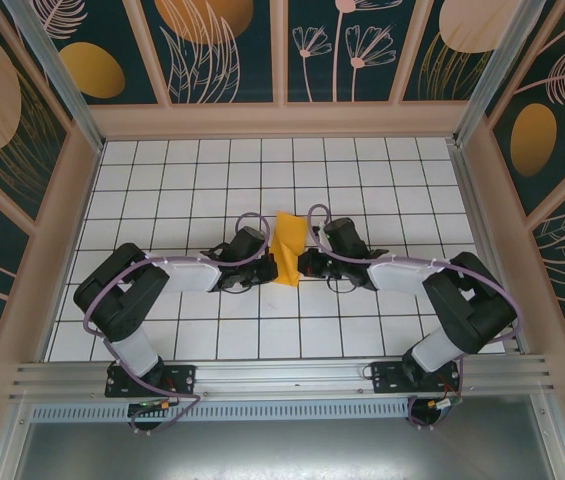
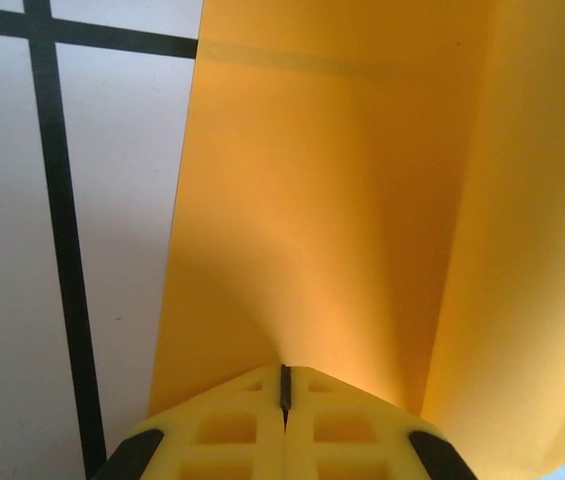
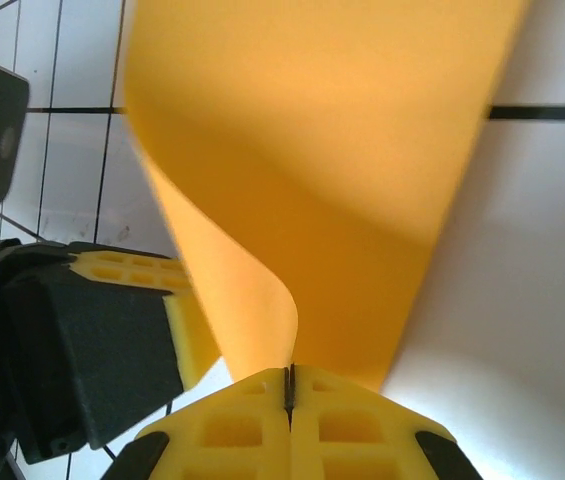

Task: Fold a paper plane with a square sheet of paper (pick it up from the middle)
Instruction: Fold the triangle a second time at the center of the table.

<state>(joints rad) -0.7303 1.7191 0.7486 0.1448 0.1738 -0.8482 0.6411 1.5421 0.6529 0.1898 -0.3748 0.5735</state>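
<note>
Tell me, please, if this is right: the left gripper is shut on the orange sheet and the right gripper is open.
Not quite: the right gripper is also shut on the square sheet of paper, as the right wrist view shows. The left gripper is too.

Both arms bend in from the sides and meet in the middle, where the left gripper [image 1: 265,268] and the right gripper [image 1: 308,265] face each other (yellow fingers [image 2: 224,430] pressed tight together), each pinching the square sheet of paper [image 1: 288,250].

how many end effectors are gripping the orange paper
2. The left end effector is shut on the square sheet of paper from its left side, the right end effector from its right.
</note>
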